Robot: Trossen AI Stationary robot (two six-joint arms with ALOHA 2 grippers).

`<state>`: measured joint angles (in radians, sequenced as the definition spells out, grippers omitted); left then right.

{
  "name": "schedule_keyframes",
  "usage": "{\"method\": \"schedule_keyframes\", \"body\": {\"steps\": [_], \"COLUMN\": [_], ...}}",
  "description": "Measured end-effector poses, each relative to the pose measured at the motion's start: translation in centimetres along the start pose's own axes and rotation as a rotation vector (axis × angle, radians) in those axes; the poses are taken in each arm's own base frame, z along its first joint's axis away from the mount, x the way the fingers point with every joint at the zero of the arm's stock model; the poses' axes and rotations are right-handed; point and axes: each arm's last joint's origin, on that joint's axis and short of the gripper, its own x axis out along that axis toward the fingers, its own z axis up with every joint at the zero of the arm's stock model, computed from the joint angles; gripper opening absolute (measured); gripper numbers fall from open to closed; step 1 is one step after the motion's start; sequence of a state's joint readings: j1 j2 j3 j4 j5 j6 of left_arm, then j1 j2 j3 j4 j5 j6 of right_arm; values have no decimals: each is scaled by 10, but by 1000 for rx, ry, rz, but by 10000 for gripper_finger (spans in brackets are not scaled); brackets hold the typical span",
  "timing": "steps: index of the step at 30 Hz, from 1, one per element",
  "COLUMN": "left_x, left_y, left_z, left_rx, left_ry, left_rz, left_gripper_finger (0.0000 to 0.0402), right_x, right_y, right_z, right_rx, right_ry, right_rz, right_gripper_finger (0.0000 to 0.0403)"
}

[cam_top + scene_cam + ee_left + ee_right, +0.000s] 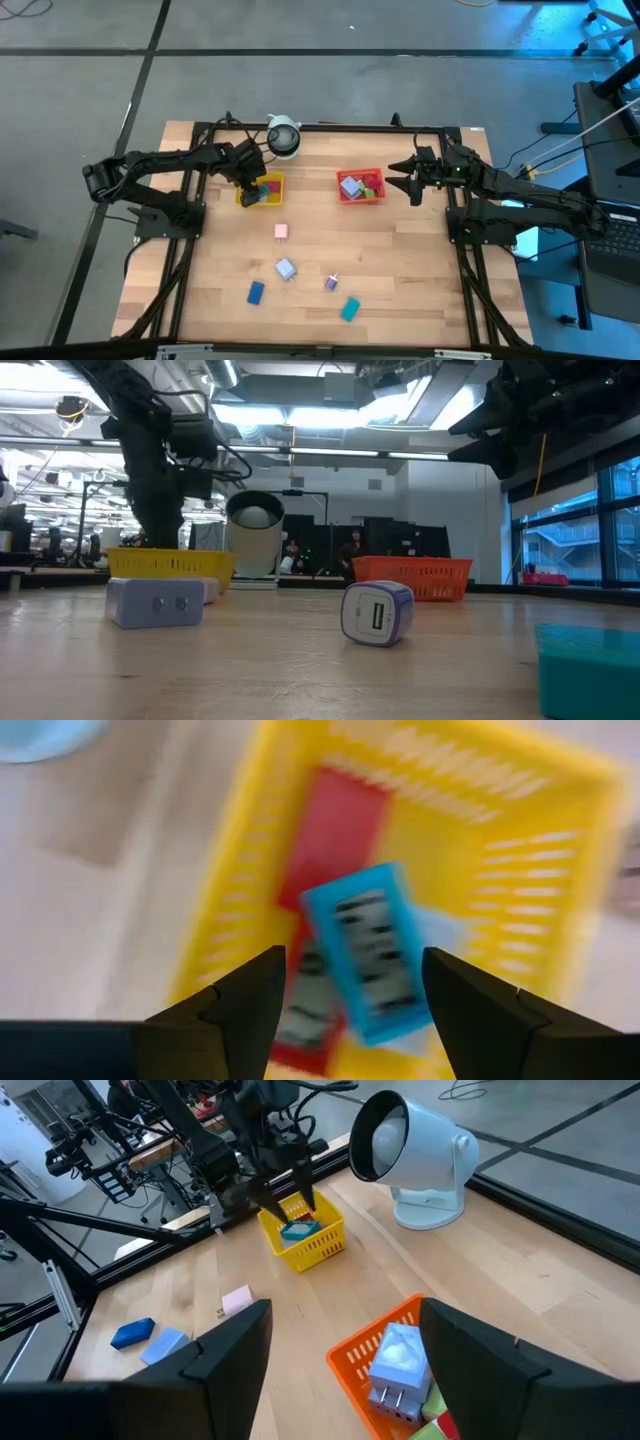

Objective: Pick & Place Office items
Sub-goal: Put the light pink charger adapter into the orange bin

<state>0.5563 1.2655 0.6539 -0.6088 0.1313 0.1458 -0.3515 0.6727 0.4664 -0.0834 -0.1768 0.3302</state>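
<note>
Overhead first: left gripper (pixel 252 186) hovering at the yellow tray (pixel 272 199), right gripper (pixel 403 180) parked just beside the red tray (pixel 347 198), which holds a whitish piece (pixel 351 185) and a green piece (pixel 368 183). Loose on the table (pixel 400 270): pink piece (pixel 282 232), pale blue piece (pixel 286 268), purple piece (pixel 331 283), blue piece (pixel 255 292) and teal piece (pixel 349 309), the blue one lying long axis roughly toward and away from the trays.

Next, table level: pale blue piece (pixel 155 602) lying on its long side, prongs facing the camera; purple piece (pixel 377 613) tilted, its port facing the camera.

Then the left wrist: fingers (pixel 240 1010) spread apart, holding nothing, above a blue piece (pixel 365 952) lying slantwise across a red piece (pixel 335 830) in the tray.

Finally the right wrist: fingers (pixel 232 1345) apart and empty, whitish piece (pixel 399 1362) with prongs toward the camera; white lamp (pixel 412 1155) beyond.
</note>
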Motion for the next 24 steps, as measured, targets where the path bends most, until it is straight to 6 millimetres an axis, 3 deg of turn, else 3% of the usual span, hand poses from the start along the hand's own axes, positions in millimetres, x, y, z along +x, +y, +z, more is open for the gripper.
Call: {"method": "schedule_keyframes", "body": {"steps": [6,13,19,24], "left_x": [-27,-81,-120,-118], "left_y": [-15,-37,-43,-41], "left_z": [22,47,29,-4], "left_rx": [24,212,233,103], "left_ry": [-22,-328,-700,-840], "left_rz": [-180,-264,-237,-201], "left_gripper_finger": [230,227,216,216], "right_x": [1,11,26,53], "right_y": [0,-2,6,22], "right_z": [0,5,28,38], "right_rx": [-23,-9,-72,-194], "right_ry": [3,29,67,142], "right_rz": [-2,-55,-54,23], "right_gripper_finger": [256,256,256,256]}}
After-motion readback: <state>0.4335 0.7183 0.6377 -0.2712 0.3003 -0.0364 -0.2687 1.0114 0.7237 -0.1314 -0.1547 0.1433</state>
